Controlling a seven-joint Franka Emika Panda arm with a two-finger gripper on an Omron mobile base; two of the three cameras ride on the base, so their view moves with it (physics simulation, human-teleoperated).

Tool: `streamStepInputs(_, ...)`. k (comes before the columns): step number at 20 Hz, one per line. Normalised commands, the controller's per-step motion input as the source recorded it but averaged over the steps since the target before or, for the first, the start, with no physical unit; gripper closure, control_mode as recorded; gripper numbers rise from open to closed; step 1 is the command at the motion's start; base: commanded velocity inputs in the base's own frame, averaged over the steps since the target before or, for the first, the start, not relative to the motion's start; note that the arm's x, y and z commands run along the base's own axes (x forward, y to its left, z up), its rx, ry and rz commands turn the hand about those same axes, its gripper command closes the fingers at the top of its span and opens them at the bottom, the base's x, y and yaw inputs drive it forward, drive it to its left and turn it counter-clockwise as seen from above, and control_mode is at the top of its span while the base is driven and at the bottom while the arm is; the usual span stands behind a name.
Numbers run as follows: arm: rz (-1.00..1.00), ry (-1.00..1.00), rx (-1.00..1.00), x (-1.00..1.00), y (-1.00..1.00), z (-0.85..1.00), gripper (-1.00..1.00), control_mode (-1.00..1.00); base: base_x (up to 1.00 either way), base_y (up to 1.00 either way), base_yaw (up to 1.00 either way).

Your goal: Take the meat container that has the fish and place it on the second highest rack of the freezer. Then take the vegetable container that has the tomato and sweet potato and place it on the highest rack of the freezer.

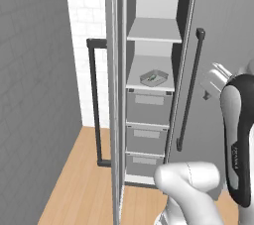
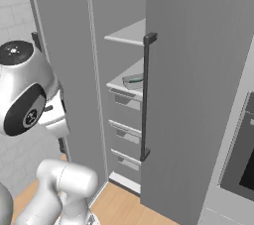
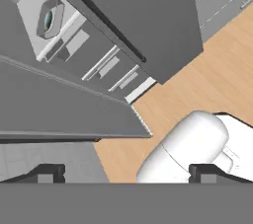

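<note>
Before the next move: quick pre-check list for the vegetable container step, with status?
1. Freezer door open: ok.
2. Fish container on the second highest rack: ok, it sits on the lower white shelf.
3. Highest rack free for the vegetable container: ok, nothing on it.
4. Gripper open and holding nothing: ok.
5. Vegetable container with tomato and sweet potato located: cannot tell.
6. Arm clear of the freezer doors: ok, it is drawn back from the opening.
</note>
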Motion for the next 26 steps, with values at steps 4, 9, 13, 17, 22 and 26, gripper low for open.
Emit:
streamStepInputs(4, 0.48, 0.0, -0.01, -1.0, -0.06, 0.41, -1.0, -1.0, 0.0, 0.0, 0.0)
streamStepInputs(9, 0.5, 0.0, -0.15, -0.98, 0.0, 0.25, -1.0, -1.0, 0.0, 0.0, 0.0)
streamStepInputs(13, 0.33, -0.05, -0.34, -0.64, 0.0, 0.0, -1.0, -1.0, 0.0, 0.0, 0.0)
streamStepInputs(17, 0.24, -0.12, -0.33, -0.78, -0.09, 0.0, -1.0, -1.0, 0.0, 0.0, 0.0)
streamStepInputs(22, 0.15, -0.2, -0.31, -0.76, -0.2, 0.0, -1.0, -1.0, 0.0, 0.0, 0.0)
streamStepInputs(26, 0.0, -0.05, -0.03, -0.13, -0.09, 0.0, -1.0, 1.0, -0.27, -0.42, 0.0)
